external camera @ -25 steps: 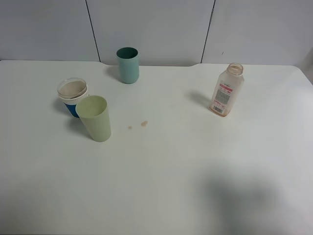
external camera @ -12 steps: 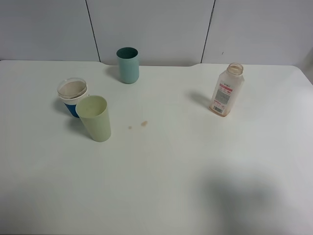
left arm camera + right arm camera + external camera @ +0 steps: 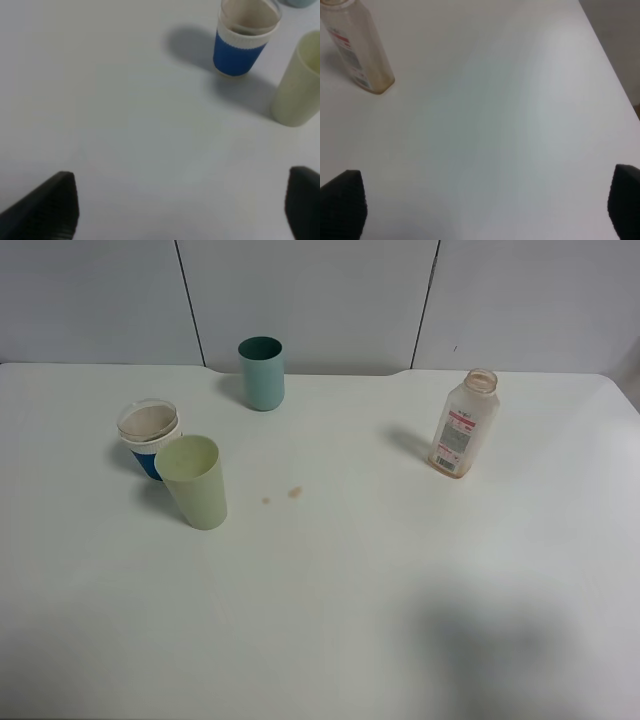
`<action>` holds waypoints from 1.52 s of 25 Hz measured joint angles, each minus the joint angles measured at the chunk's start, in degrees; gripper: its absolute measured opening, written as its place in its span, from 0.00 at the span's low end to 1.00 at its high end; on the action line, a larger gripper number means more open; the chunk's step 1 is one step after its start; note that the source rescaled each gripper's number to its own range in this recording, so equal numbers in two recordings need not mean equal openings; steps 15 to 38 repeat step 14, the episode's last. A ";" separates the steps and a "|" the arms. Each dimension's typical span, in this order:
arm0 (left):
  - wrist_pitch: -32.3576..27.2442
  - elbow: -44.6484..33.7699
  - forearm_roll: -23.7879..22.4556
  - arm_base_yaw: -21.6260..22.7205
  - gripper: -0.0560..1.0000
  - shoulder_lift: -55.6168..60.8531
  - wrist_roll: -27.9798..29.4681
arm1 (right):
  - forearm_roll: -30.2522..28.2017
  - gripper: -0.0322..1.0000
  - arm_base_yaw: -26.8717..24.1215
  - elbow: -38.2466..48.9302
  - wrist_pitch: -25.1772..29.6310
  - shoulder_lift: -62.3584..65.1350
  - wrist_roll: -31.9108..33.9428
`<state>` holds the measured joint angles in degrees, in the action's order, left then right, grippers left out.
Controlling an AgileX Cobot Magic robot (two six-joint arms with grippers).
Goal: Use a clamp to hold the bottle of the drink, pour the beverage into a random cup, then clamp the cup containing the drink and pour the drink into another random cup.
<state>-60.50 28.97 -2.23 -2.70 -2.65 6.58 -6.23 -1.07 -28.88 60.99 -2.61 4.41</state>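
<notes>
On white table [image 3: 400, 570], bottle [image 3: 464, 424], three cups apart

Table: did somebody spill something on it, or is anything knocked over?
Two small brownish drops sit on the white table, right of the pale green cup; they look like spilled drink. The cups and bottle all stand upright.

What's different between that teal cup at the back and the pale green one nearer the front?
The teal cup is a darker blue-green, while the pale green cup is a light yellowish green. The teal cup has nearly straight sides; the pale green cup narrows clearly toward its base. The teal cup stands alone near the wall, whereas the pale green cup stands right beside a blue-sleeved cup. Both stand upright with open mouths on the white table.
</notes>
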 joint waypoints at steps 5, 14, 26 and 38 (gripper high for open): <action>0.00 0.00 0.00 0.00 0.96 0.00 0.00 | 0.00 0.93 0.00 0.00 0.00 0.00 0.00; 0.00 0.00 0.00 0.00 0.96 0.00 0.00 | 0.00 0.93 0.00 0.00 0.00 0.00 0.00; 0.00 0.00 0.00 0.00 0.96 0.00 0.00 | 0.00 0.93 0.00 0.00 0.00 0.00 0.00; 0.00 0.00 0.00 0.00 0.96 0.00 0.00 | 0.00 0.93 0.00 0.00 0.00 0.00 0.00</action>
